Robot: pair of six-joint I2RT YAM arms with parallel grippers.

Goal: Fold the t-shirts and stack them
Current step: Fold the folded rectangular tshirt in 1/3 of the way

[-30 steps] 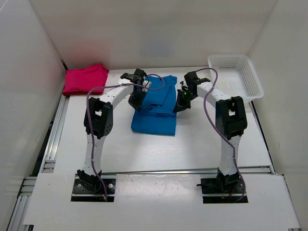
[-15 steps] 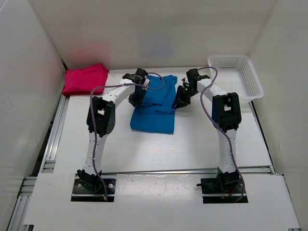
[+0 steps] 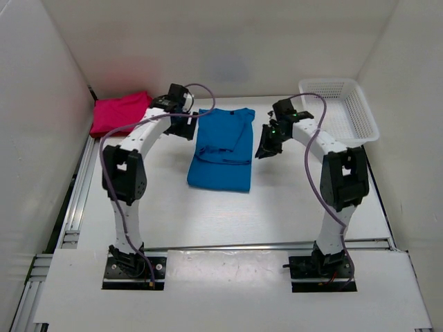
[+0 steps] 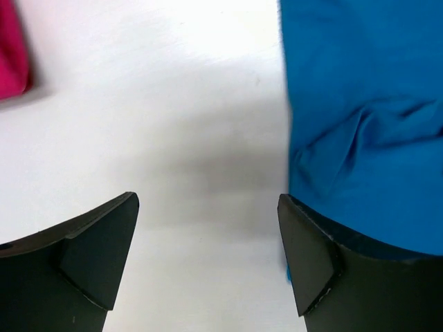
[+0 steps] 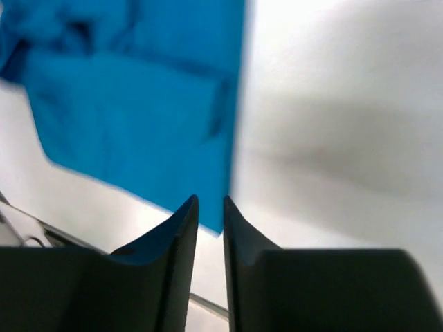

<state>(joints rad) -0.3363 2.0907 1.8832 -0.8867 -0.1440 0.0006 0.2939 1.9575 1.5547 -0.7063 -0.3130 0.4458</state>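
So, the task is about in the middle, as I judge it. One bright pink-magenta soft t-shirt (image 3: 123, 114) lies as a folded packet at the far left corner of the white table (image 3: 291, 200). If another shirt is under it, I cannot tell. The bright blue fabric t-shirt (image 3: 221, 159) lies flat in the middle of the table, between my two arms. Its sides are turned in, so it makes a long narrow shape, with some wrinkles near the middle. It is not yet folded across to a small packet, and it is well apart from the pink one, so the stacking remains.

My left gripper (image 4: 208, 200) stands wide open over bare table, just beside the left edge of the blue shirt, and holds nothing. My right gripper (image 5: 210, 200) has only a narrow slit between its jaws, is also without cloth, and hovers near the right edge of the shirt.
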